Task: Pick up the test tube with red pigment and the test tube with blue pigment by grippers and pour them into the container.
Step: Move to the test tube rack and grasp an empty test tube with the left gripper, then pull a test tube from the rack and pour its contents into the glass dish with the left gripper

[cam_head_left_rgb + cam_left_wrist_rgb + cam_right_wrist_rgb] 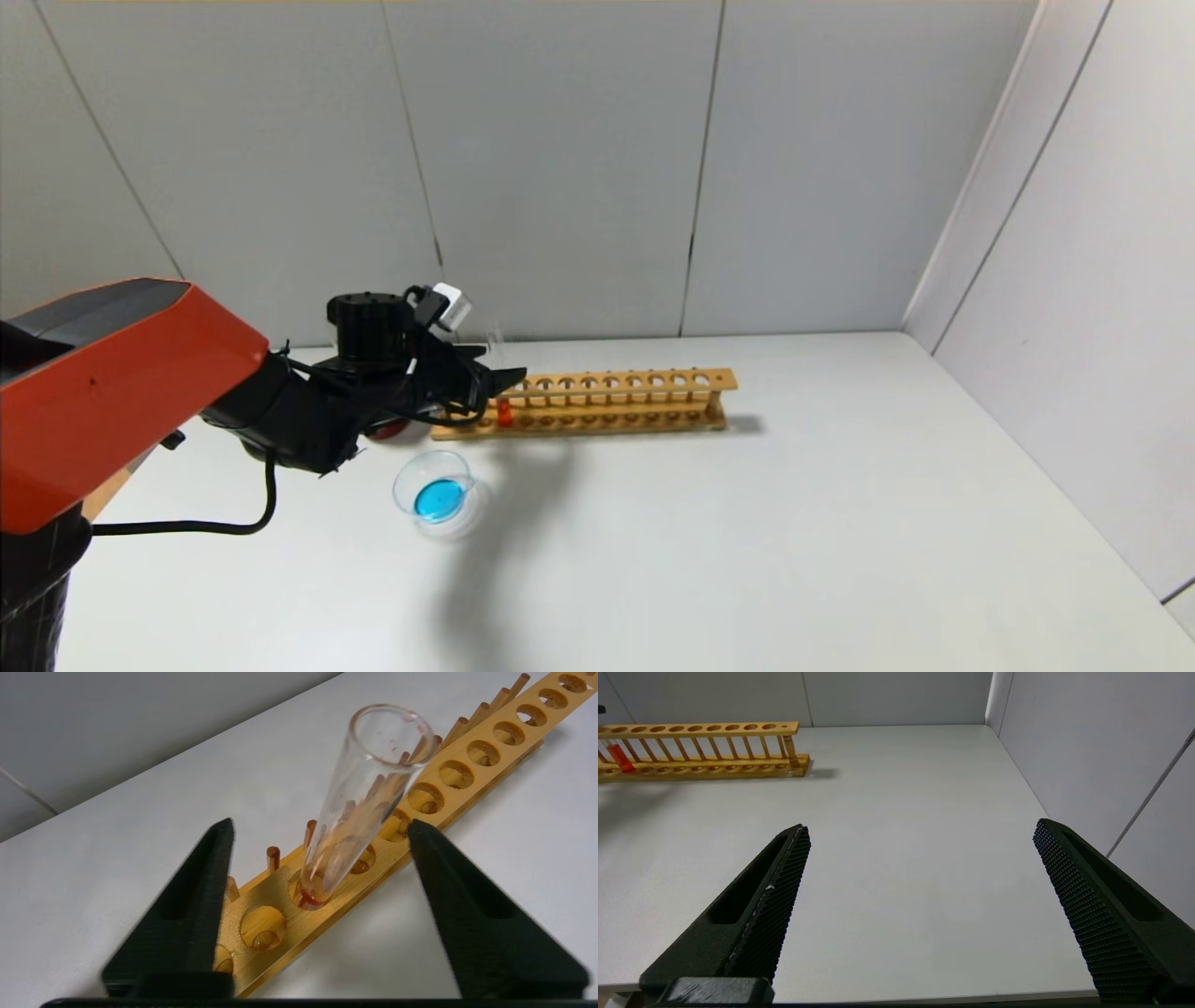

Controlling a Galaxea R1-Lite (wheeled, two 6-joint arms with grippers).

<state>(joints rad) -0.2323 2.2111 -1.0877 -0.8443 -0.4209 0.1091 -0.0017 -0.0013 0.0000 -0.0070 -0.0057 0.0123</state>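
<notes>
On the white surface [747,541], a long wooden test-tube rack [616,401] lies along the far side. At the rack's left end the left gripper [320,828] has its jaws open, one on either side of the thin clear glass tube with orange-red pigment [355,807], not touching it; the tube stands tilted in a rack hole. Nearer sits the low round clear-glass dish [439,495], holding blue liquid. The right gripper [920,833] hangs with jaws wide apart over the bare surface on the right.

Red-pigment tube [504,412] in rack [653,401] (left end); container [439,495] before rack; left tool [499,381] astride tube.
</notes>
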